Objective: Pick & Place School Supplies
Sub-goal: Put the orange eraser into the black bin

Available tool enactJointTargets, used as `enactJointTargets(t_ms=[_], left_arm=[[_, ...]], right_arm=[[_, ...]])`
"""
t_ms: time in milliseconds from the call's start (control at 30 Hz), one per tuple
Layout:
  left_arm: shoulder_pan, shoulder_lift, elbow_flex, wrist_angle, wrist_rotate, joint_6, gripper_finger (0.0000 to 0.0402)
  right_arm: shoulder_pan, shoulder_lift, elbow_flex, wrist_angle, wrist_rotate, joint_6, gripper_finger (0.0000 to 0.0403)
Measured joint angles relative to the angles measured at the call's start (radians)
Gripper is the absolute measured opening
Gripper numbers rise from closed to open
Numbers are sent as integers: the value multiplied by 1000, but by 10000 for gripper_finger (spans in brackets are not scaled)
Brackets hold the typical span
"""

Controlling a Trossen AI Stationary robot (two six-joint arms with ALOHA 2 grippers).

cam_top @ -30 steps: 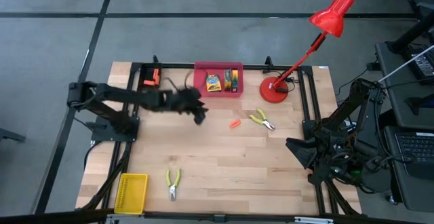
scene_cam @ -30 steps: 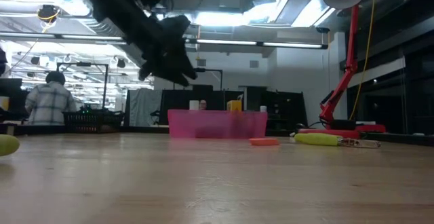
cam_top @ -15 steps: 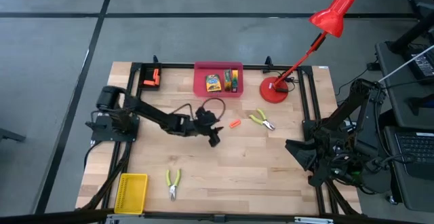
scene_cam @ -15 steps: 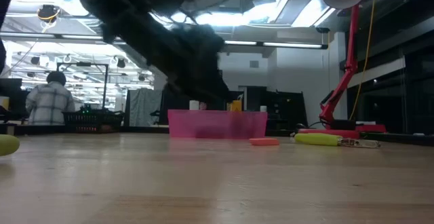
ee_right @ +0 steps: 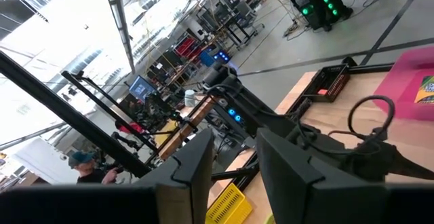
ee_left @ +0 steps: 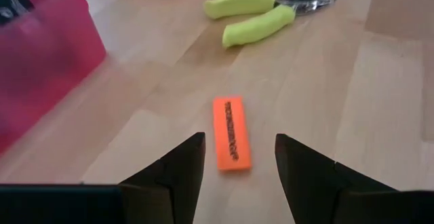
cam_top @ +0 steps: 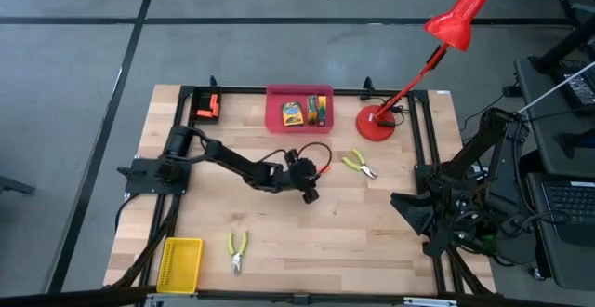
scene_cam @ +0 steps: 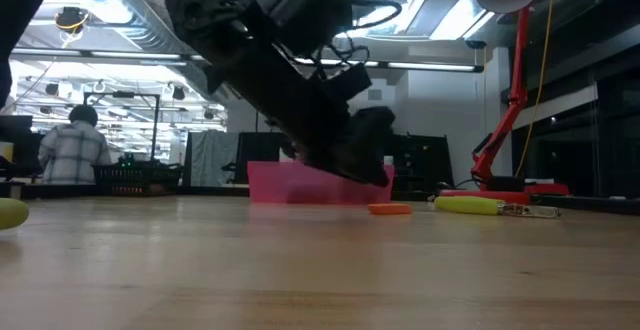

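Observation:
An orange stick [ee_left: 231, 133] lies flat on the wooden table right of centre; it also shows in the high view [cam_top: 323, 169] and the low view [scene_cam: 388, 208]. My left gripper [ee_left: 239, 156] is open just short of the stick, its fingers either side of the stick's near end, touching nothing; in the high view it [cam_top: 311, 193] is near the table's middle. A pink bin [cam_top: 275, 121] at the far edge holds crayon boxes [cam_top: 293, 113] and other supplies. My right gripper [ee_right: 234, 157] is open, held still high above the table's right side [cam_top: 437, 214].
Green-handled pliers [cam_top: 357, 164] lie just right of the stick; a second pair [cam_top: 237, 248] lies near the front edge. A red desk lamp [cam_top: 376, 121] stands far right. A yellow tray [cam_top: 180, 260] sits at the front left corner. An orange piece [cam_top: 212, 105] sits far left.
My left gripper has swung from near the pink bin toward the table's right and near side, coming down low beside the orange stick. The stick and the other things have stayed in place.

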Motion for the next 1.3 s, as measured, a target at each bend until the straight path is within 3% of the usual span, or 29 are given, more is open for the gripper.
enactJointTargets(t_ms=[500, 700, 1300], left_arm=[[26, 38, 9, 7, 4, -38, 175], [63, 54, 10, 20, 86, -74, 173], [49, 69, 9, 44, 110, -64, 171]], right_arm=[[0, 0, 0, 0, -6, 1, 121], [0, 0, 0, 3, -15, 2, 121], [0, 0, 0, 10, -23, -6, 121]])
